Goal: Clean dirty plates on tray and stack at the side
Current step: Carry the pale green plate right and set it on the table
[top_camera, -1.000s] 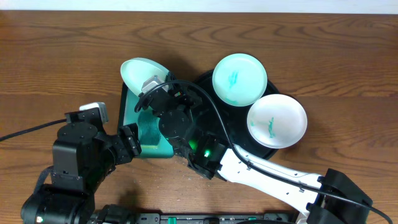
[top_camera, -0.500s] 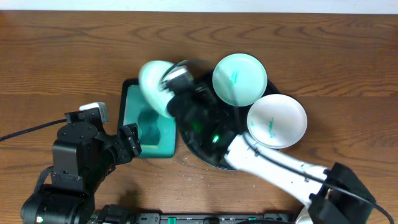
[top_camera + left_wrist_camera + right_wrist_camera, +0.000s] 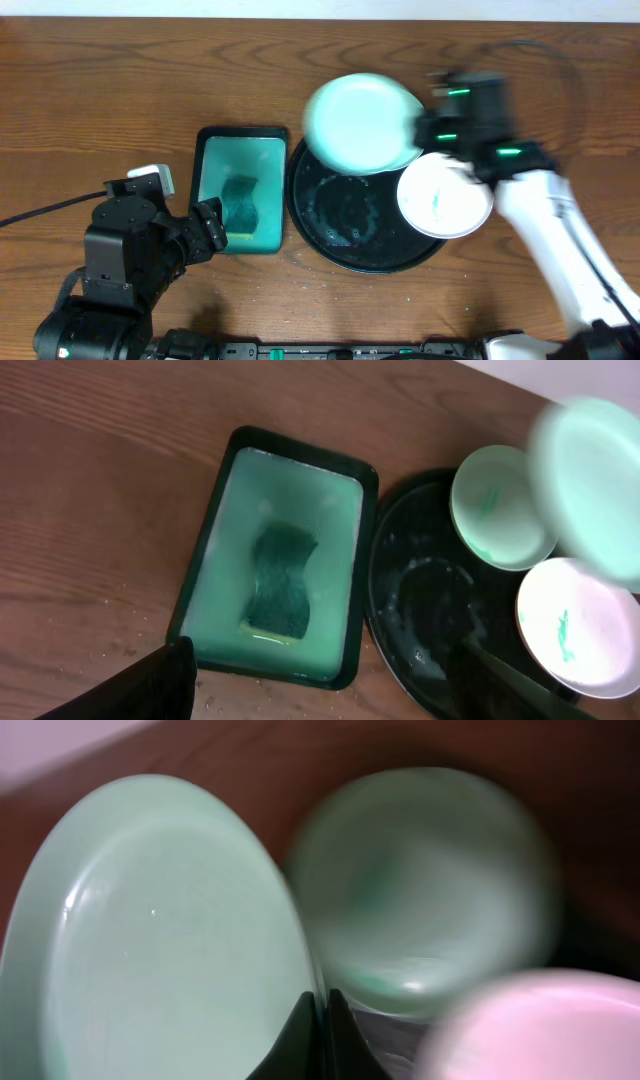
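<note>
Dark brown wood, strong grain: the table (image 3: 100,80). At its near-left the left fingers (image 3: 208,225) sit just beside the teal tray's near corner, holding nothing. Two dark fingertips show in the left wrist view, so I can tell that they are wide apart.

The rectangular teal tray (image 3: 240,155) has a dark rim and a milky green film on its floor. The dark sponge (image 3: 240,203), wavy-edged and coarse, lies flat in it. Both are now uncovered; a second ago the right arm reached across them.

The black tray (image 3: 350,215) is round, glossy and raised at the rim, with wet cloudy streaks across its middle.

The main change is the carried plate (image 3: 360,122), pale mint, smooth and shallow. It was tilted over the teal tray's far-left corner and has swung right; it now hangs over the black tray's far edge. No smear shows on its face, so it is probably wiped and on its way to the stacking spot.

The far plate (image 3: 500,505) is mostly hidden beneath it from overhead. It carries a teal smear and rests on the black tray. The white plate (image 3: 445,195), also smeared, sits on the tray's right side. Two are left to clean, by my judgement.

The right fingers (image 3: 308,1032) are pinched on the carried plate's rim. That view is motion-blurred.
</note>
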`<state>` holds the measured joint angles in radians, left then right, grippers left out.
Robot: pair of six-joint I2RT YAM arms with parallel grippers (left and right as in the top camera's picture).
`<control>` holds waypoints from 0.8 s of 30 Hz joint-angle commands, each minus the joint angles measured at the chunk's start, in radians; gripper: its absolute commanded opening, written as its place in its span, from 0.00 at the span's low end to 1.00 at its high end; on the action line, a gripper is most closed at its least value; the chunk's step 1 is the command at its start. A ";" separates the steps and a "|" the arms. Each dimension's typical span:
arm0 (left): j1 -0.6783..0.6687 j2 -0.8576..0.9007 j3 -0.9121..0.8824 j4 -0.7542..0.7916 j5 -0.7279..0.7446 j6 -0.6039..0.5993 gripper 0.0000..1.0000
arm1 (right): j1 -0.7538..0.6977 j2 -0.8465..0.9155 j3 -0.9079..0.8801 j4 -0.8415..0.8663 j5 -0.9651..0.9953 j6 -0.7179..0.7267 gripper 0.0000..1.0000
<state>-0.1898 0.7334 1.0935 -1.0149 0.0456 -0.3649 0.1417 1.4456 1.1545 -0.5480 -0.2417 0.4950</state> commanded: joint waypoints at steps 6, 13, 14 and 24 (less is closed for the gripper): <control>0.006 0.002 0.017 -0.002 -0.012 0.005 0.80 | -0.547 -0.001 0.010 -0.215 0.149 0.058 0.01; 0.006 0.002 0.017 -0.002 -0.013 0.005 0.80 | -0.775 0.150 0.008 -0.242 0.322 0.058 0.01; 0.006 0.002 0.017 -0.002 -0.013 0.005 0.80 | -0.788 0.198 0.008 -0.246 0.325 0.058 0.01; 0.006 0.002 0.017 -0.002 -0.013 0.005 0.80 | -0.709 0.319 0.009 -0.333 0.302 0.044 0.32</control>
<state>-0.1898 0.7334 1.0935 -1.0149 0.0452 -0.3649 -0.6117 1.7687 1.1564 -0.8658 0.0616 0.5369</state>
